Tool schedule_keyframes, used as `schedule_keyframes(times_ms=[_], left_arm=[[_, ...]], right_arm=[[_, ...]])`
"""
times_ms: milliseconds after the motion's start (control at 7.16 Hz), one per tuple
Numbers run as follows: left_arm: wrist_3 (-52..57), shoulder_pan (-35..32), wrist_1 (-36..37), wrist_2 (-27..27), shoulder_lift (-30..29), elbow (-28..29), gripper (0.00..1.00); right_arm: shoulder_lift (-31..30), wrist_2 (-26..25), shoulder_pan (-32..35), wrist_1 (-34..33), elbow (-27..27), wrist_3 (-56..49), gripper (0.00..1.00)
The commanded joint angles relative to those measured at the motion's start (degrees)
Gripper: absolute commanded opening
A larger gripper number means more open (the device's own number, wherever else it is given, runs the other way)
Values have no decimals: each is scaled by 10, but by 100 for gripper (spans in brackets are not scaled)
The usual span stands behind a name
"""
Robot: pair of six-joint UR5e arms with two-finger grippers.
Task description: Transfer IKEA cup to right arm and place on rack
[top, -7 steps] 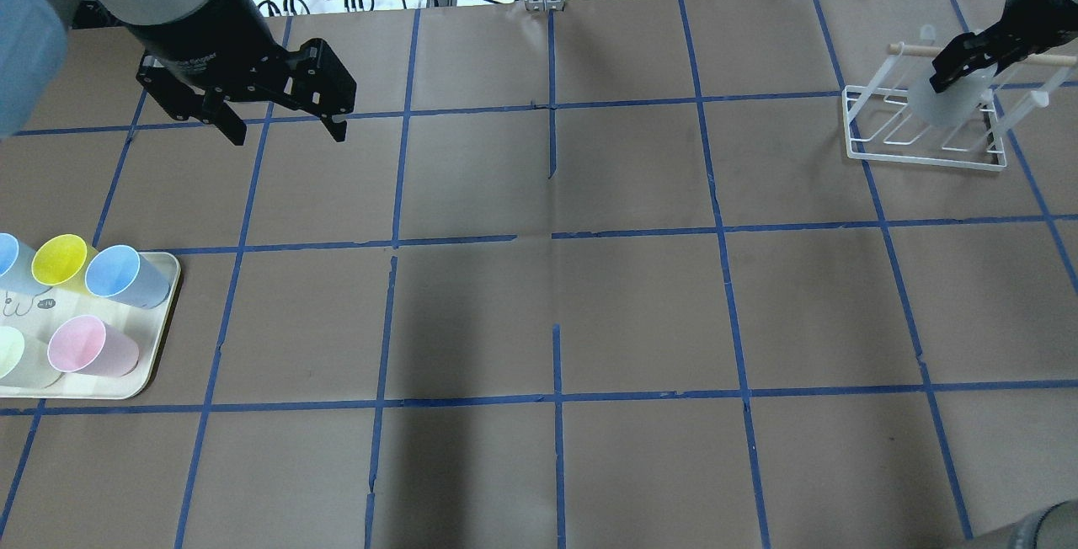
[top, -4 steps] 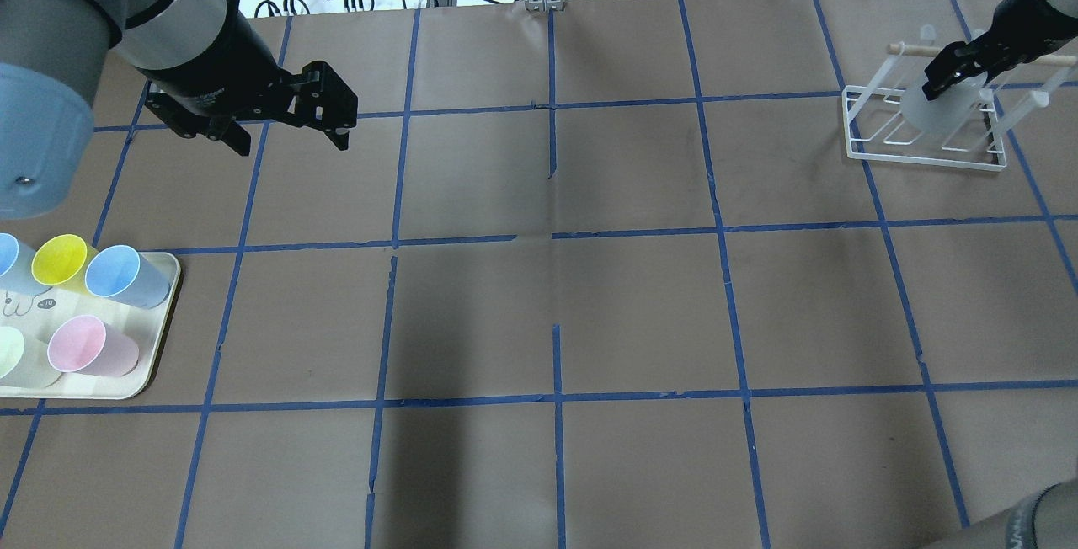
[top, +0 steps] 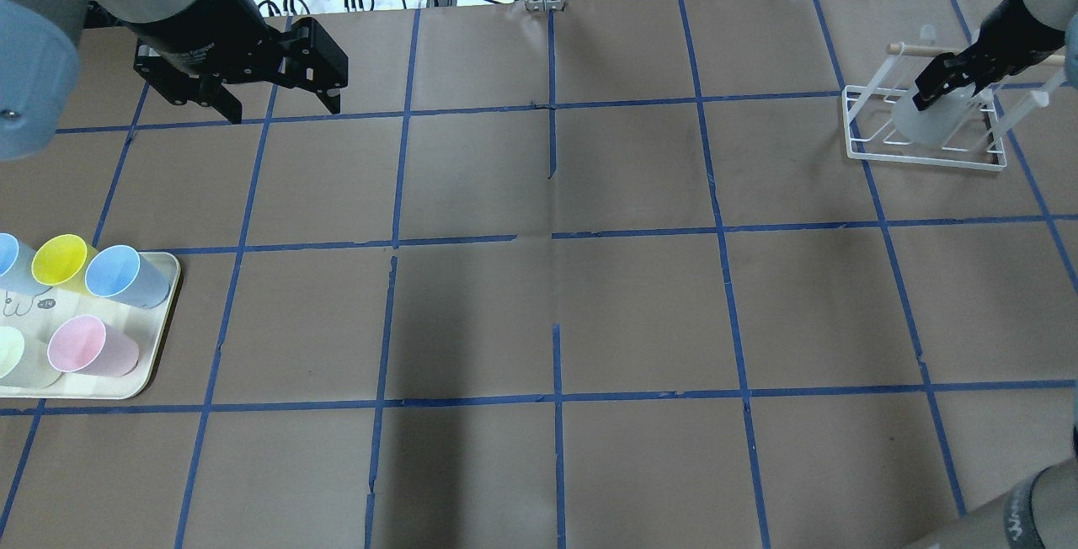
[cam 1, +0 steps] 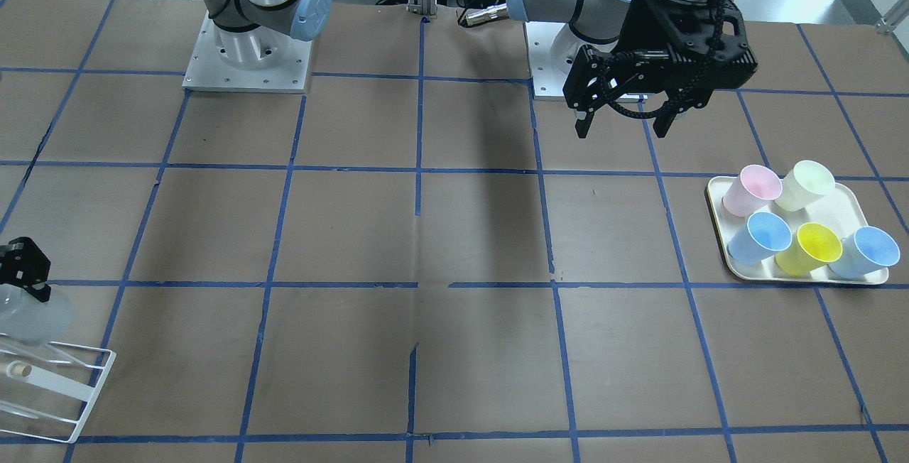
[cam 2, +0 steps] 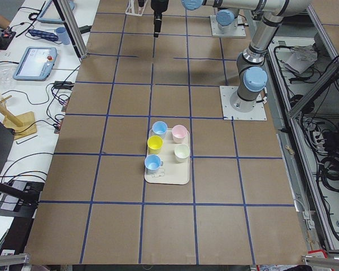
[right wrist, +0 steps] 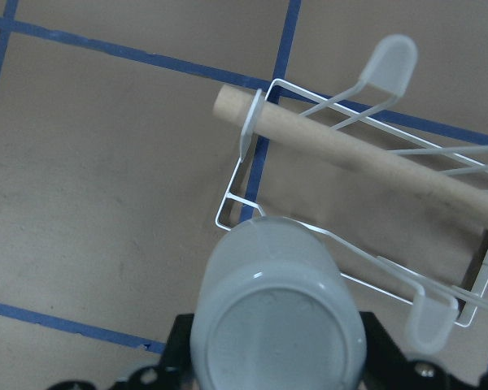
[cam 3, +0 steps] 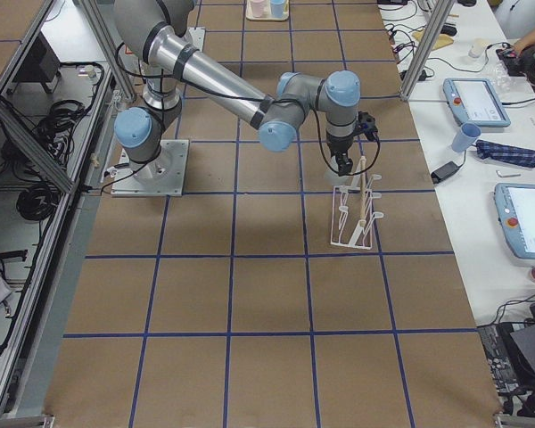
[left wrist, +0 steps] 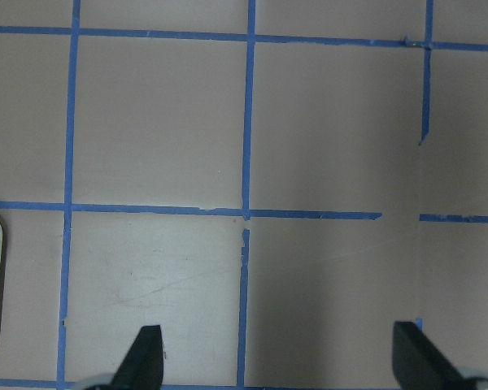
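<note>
Two grippers are in view above a table (top: 556, 305) covered in brown paper with a blue tape grid.

1. Right gripper (top: 953, 87): the jaws are closed on the grey cup (top: 926, 121), with one finger on each side of the cup wall. In the right wrist view the closed base of the cup faces the camera, so the mouth points away from the gripper and down toward the rack (top: 925, 160).

2. Grey cup: it is held at the rack, at the far right corner of the table in the overhead view. It sits over the end of the wire base, on the near side of the wooden rod (right wrist: 366, 150) that runs along the top of the rack. A thin wire passes just beside the cup rim. Whether the cup touches the wires cannot be determined.

3. Left gripper (top: 285, 111): the jaws are spread wide and hold nothing. The left wrist view shows only bare paper and tape between the two fingertips. The gripper hangs above the far left part of the table, clear of the surface.

4. Tray (top: 162, 334): it lies at the left edge of the table, well apart from both grippers. It carries five coloured cups (cam 1: 809, 246): two blue, one yellow, one pink and one pale green.
</note>
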Motion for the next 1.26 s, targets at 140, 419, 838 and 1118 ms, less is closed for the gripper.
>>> schedule_keyframes(times_ms=[140, 419, 838, 1118], left_arm=[[0, -2, -8, 3, 0, -7, 100], [-48, -1, -15, -3, -15, 5, 100], [-54, -1, -12, -10, -20, 1, 100], [-48, -4, -13, -3, -19, 1, 100]], right_arm=[[17, 2, -9, -1, 0, 5, 56], [24, 7, -12, 0, 0, 6, 100], [15, -2, -13, 6, -9, 8, 100], [-17, -13, -9, 110, -60, 14, 100]])
